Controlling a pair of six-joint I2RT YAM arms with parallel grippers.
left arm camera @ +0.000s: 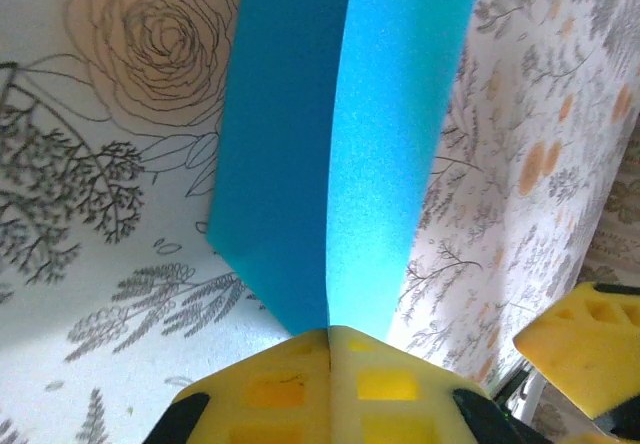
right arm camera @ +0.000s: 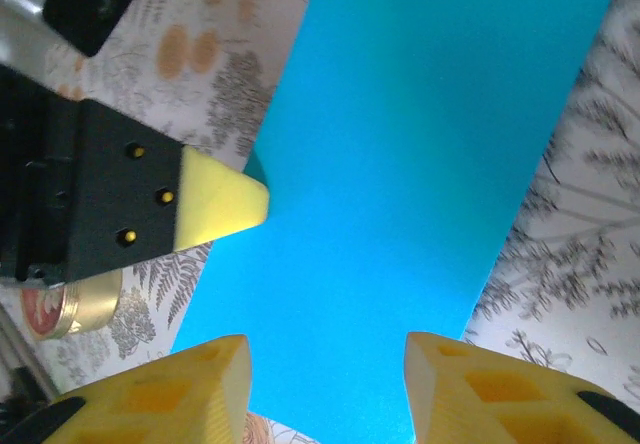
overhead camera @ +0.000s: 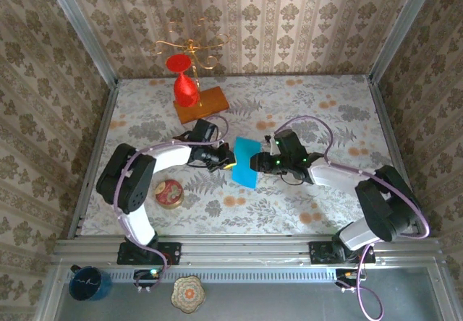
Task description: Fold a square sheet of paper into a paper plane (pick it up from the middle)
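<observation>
Up close, left gripper [left arm camera: 330,334] pinches the folded square sheet of paper [left arm camera: 345,134] — right gripper [right arm camera: 325,349] gapes.

Paper [overhead camera: 244,163], left arm [overhead camera: 170,155] and right arm [overhead camera: 336,175] bar the middle; glass [overhead camera: 186,90], block [overhead camera: 210,104] and tin [overhead camera: 169,193] crowd the left; the table [overhead camera: 340,118] lies open on its right side.

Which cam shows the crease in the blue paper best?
Left wrist: the crease runs up the blue paper from the shut left gripper. Right wrist shows one flat blue face; overhead, a small blue patch.
</observation>
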